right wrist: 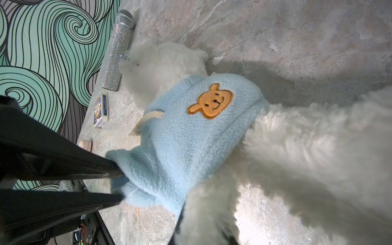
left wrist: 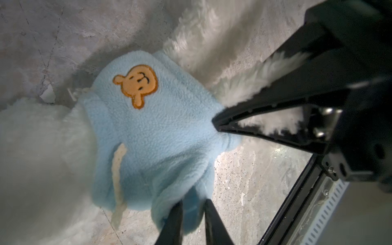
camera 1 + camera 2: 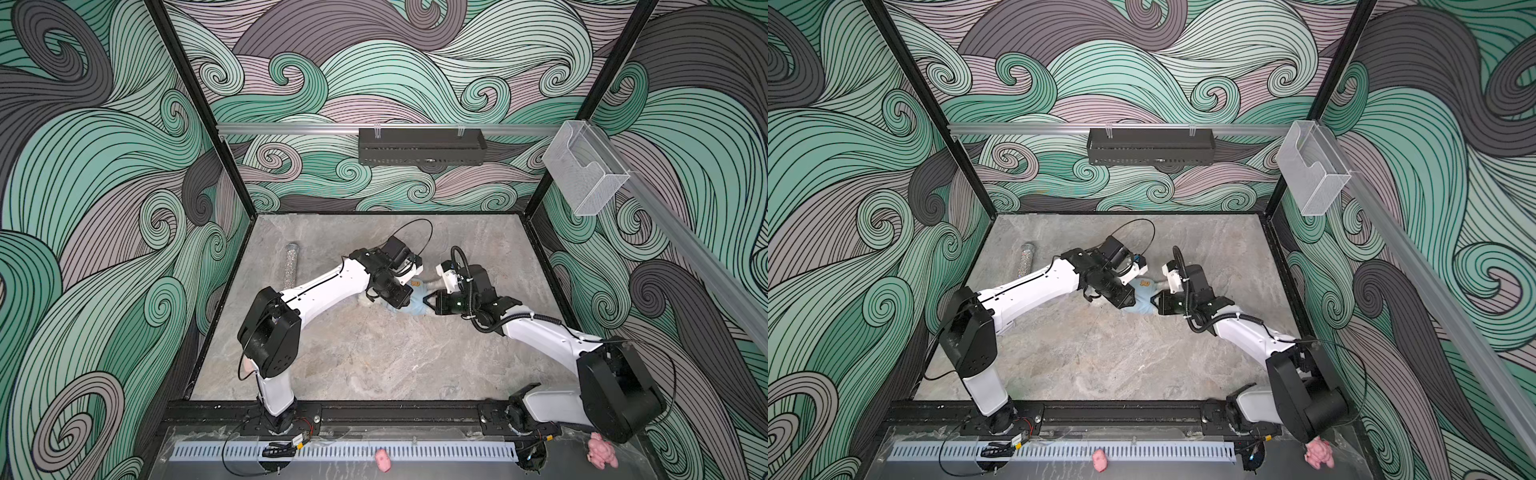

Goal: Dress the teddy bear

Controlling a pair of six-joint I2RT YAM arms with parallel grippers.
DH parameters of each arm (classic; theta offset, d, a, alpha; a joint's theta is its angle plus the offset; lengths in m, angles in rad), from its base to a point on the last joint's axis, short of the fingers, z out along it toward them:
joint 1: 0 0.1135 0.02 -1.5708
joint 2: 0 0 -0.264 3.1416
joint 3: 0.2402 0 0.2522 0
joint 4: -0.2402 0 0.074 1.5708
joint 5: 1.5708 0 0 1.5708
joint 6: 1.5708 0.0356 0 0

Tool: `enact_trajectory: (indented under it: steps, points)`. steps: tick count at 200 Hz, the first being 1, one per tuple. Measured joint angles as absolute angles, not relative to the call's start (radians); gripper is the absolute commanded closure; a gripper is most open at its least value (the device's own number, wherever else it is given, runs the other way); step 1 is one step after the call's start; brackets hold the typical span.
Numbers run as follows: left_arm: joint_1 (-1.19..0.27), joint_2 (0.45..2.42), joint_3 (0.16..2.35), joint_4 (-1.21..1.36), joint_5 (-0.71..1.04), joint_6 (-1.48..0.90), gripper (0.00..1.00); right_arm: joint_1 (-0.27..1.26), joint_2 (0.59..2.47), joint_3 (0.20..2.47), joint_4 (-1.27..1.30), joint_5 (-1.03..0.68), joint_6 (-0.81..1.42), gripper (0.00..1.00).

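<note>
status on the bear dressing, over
Right gripper shut on blue fleece sweater hem. Left gripper jaws astride sweater fold, grip unclear. Teddy bear lying down, sweater on torso. Glitter microphone off to the side, apart.

My left gripper (image 2: pixel 193 201) and right gripper (image 2: pixel 216 124) are black, the teddy bear (image 1: pixel 307 137) white, its jumper (image 2: pixel 152 131) pale blue with an orange bear-face patch (image 2: pixel 136 83), the table (image 3: pixel 374 361) grey-marbled.

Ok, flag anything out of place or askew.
A small pink plush toy and a larger pink plush toy lie off the table, on the front ledge. The teddy bear's blue fleece sweater sits bunched, one edge pinched in the right end effector.
</note>
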State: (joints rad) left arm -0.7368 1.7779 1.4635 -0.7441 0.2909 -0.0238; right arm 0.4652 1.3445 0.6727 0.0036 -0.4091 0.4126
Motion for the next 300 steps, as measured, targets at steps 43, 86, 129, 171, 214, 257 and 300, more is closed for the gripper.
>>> enact_trajectory:
  steps: [43, 86, 129, 171, 214, 257, 300]
  points:
    - [-0.718, 1.776, 1.464, -0.731, 0.323, -0.042, 0.81, 0.465, 1.345, 0.673, 0.003, -0.409, 0.405, 1.0]
    - [-0.707, 1.778, 1.464, -0.731, 0.326, -0.066, 0.86, 0.465, 1.345, 0.673, 0.003, -0.409, 0.403, 1.0]
    - [-0.702, 1.816, 1.472, -0.741, 0.324, -0.076, 0.87, 0.465, 1.345, 0.673, 0.003, -0.409, 0.403, 1.0]
    - [-0.715, 1.827, 1.472, -0.755, 0.325, -0.033, 0.78, 0.465, 1.345, 0.673, 0.002, -0.409, 0.403, 1.0]
    - [-0.77, 1.837, 1.485, -0.796, 0.26, 0.072, 0.76, 0.463, 1.345, 0.673, -0.001, -0.419, 0.402, 1.0]
    - [-0.798, 1.854, 1.503, -0.799, 0.184, 0.175, 0.7, 0.424, 1.352, 0.673, 0.029, -0.486, 0.446, 1.0]
    - [-0.808, 1.868, 1.53, -0.787, 0.127, 0.241, 0.67, 0.411, 1.36, 0.673, 0.077, -0.556, 0.506, 1.0]
